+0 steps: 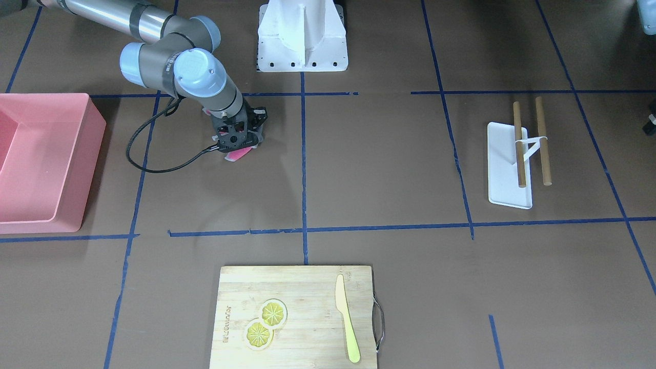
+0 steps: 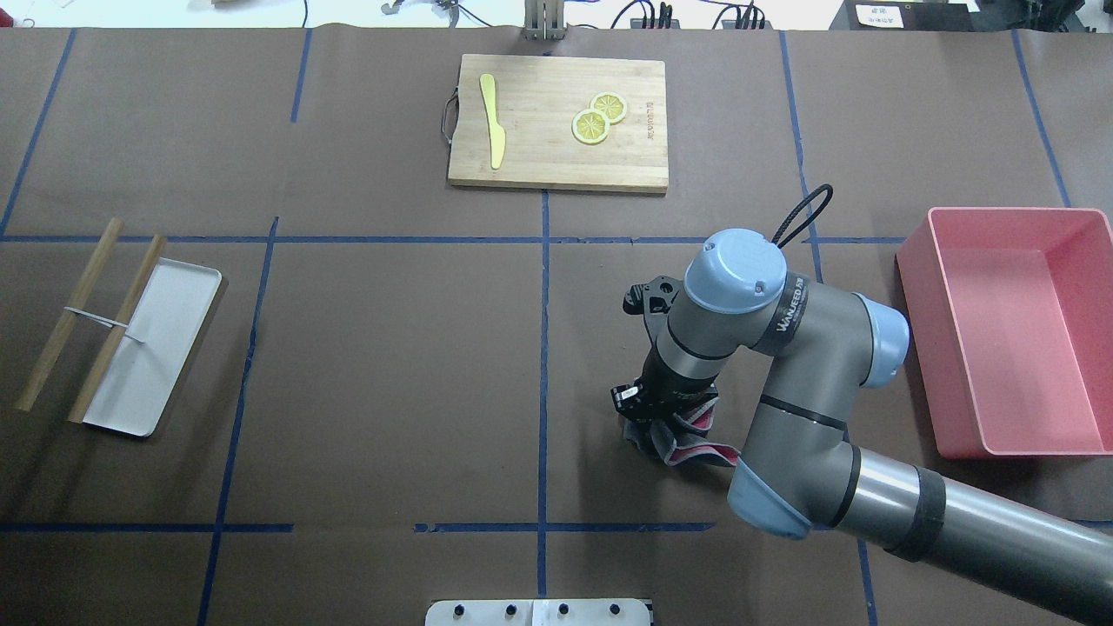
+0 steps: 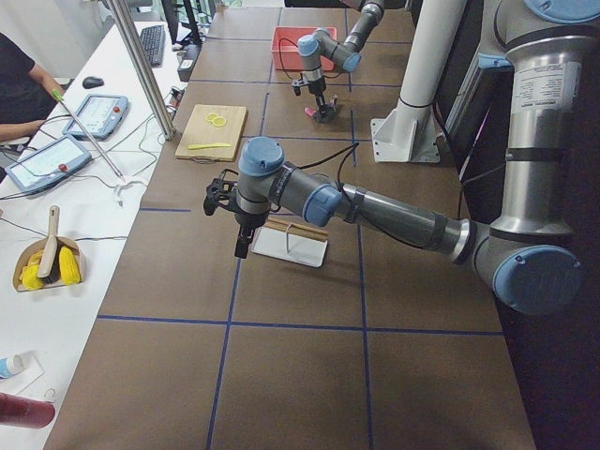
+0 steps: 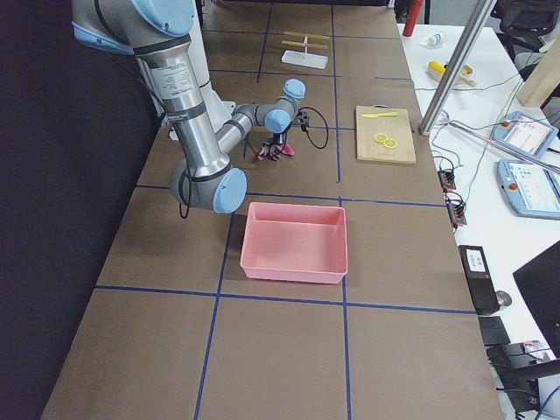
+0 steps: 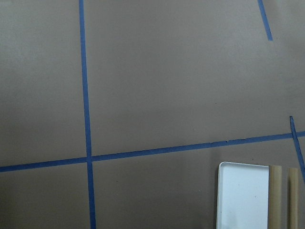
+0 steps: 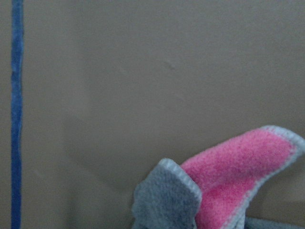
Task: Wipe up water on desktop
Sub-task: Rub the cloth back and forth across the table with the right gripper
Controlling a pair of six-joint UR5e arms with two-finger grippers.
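The desktop (image 1: pixel 384 164) is a matte brown surface with blue tape lines; I see no water on it. My right gripper (image 1: pixel 237 147) points down at the desktop and is shut on a pink and grey cloth (image 1: pixel 238 154), which it presses onto the surface. In the overhead view the cloth (image 2: pixel 696 450) shows under the wrist and the fingers are hidden. The right wrist view shows the cloth (image 6: pixel 238 181) bunched against the brown surface. My left gripper (image 3: pixel 242 246) hangs above the desktop near a white tray; it is open.
A pink bin (image 1: pixel 77 169) stands beside the right arm. A bamboo cutting board (image 1: pixel 297 287) holds lemon slices (image 1: pixel 265 323) and a yellow knife (image 1: pixel 347 323). A white tray (image 1: pixel 505 174) with two wooden sticks lies at the far side. The robot's base (image 1: pixel 302 46) is at the table's edge.
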